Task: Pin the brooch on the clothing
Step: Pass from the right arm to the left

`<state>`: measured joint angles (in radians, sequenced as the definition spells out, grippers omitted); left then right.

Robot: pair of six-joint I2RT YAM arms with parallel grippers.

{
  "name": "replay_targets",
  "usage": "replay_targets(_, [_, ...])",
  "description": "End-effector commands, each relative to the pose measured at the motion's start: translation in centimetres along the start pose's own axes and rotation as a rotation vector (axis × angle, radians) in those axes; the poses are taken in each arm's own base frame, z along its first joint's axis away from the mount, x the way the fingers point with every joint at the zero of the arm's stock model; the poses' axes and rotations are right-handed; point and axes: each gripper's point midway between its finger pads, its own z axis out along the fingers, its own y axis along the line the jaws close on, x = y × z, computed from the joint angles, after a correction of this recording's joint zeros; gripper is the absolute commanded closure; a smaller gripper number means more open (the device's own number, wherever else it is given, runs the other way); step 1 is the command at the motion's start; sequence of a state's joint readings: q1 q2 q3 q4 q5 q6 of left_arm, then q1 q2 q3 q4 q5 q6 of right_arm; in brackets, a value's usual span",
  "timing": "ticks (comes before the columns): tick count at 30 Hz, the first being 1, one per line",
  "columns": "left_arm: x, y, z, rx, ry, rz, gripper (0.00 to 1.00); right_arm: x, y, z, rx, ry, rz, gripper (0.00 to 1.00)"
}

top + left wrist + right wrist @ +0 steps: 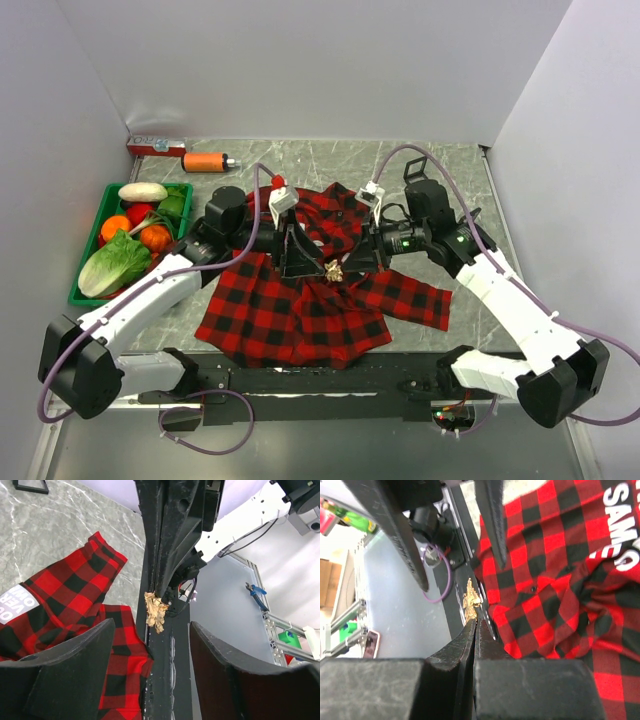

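Grey marble desk point(330, 160). Red/black plaid shirt point(290, 310) spread on it, centre frame, w/ white lettering on chest. Green tray point(90, 299) of veg at left edge. L pincer point(303, 270) released, fingers wide apart. R pincer point(474, 621) clenched on small gold brooch point(333, 270). Brooch sits mid-frame over shirt, between L fingers w/o touching them; contact w/ cloth unclear.
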<state>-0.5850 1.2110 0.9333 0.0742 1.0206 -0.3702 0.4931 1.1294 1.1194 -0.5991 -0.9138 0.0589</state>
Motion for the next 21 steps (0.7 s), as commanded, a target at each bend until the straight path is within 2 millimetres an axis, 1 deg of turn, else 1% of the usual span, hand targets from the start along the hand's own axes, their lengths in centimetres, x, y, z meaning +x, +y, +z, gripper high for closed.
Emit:
replay_targets(1, [-0.8, -0.3, 0.5, 0.010, 0.003, 0.047, 0.38, -1.1, 1.3, -0.7, -0.007, 0.007, -0.054, 1.00])
replay_targets(3, [-0.5, -0.5, 0.8, 0.025, 0.017, 0.036, 0.39, -1.2, 1.4, -0.7, -0.010, 0.012, -0.051, 1.00])
replay_targets(8, [0.1, -0.2, 1.6, 0.027, 0.033, 0.011, 0.44, -1.1, 1.8, -0.3, -0.030, 0.021, -0.057, 1.00])
replay_targets(10, [0.1, 0.1, 1.6, 0.013, 0.031, 0.001, 0.50, -1.0, 1.7, -0.1, -0.037, 0.031, -0.077, 1.00])
replay_targets(12, [0.2, 0.1, 1.7, 0.013, 0.030, -0.004, 0.51, -1.0, 1.6, -0.1, -0.038, 0.032, -0.077, 1.00])
replay_targets(15, [0.3, 0.0, 1.8, 0.030, 0.028, -0.014, 0.59, -0.8, 1.6, 0.0, -0.039, 0.041, -0.073, 1.00])
replay_targets(18, [0.5, -0.2, 1.9, 0.049, 0.034, -0.025, 0.74, -0.8, 1.4, 0.0, -0.030, 0.042, -0.076, 1.00])
replay_targets(19, [0.5, -0.3, 2.0, 0.054, 0.037, -0.028, 0.80, -0.8, 1.3, 0.0, -0.027, 0.043, -0.078, 1.00])
replay_targets(21, [0.7, -0.5, 2.1, 0.071, 0.044, -0.031, 0.83, -0.9, 1.4, 0.1, -0.026, 0.043, -0.079, 1.00])
